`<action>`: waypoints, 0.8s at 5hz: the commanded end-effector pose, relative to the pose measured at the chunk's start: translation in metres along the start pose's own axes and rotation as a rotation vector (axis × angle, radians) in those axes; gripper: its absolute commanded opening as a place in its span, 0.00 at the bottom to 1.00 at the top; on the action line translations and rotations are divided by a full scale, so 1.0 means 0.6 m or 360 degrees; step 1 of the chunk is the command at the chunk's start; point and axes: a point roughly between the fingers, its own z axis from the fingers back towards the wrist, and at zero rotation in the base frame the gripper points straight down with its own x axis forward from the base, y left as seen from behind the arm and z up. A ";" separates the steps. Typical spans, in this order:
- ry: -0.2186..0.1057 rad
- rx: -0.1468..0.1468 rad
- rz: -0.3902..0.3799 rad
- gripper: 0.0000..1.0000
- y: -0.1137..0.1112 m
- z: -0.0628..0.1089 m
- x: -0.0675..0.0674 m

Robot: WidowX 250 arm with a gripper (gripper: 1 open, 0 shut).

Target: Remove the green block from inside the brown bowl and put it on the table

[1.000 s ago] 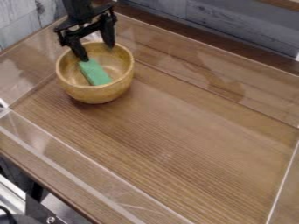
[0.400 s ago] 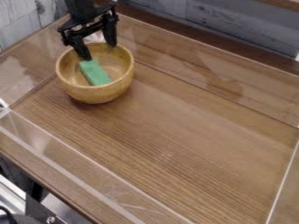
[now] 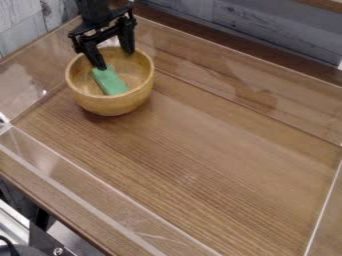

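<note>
A bright green block lies flat inside the round tan brown bowl, which stands at the far left of the wood-grain table. My black gripper points straight down over the bowl's far side, just above the block's far end. It is open, with one finger dipping into the bowl at the left and the other over the far rim. Nothing is between the fingers.
Clear plastic panels edge the tabletop at the front and left. A grey plank wall runs behind the table. Dark equipment sits below the front left corner.
</note>
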 end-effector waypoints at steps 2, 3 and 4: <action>-0.0094 -0.0045 -0.0016 1.00 -0.014 0.005 0.005; -0.0090 -0.0036 -0.0007 1.00 -0.011 -0.008 0.005; -0.0087 -0.0029 0.0001 1.00 -0.009 -0.020 0.005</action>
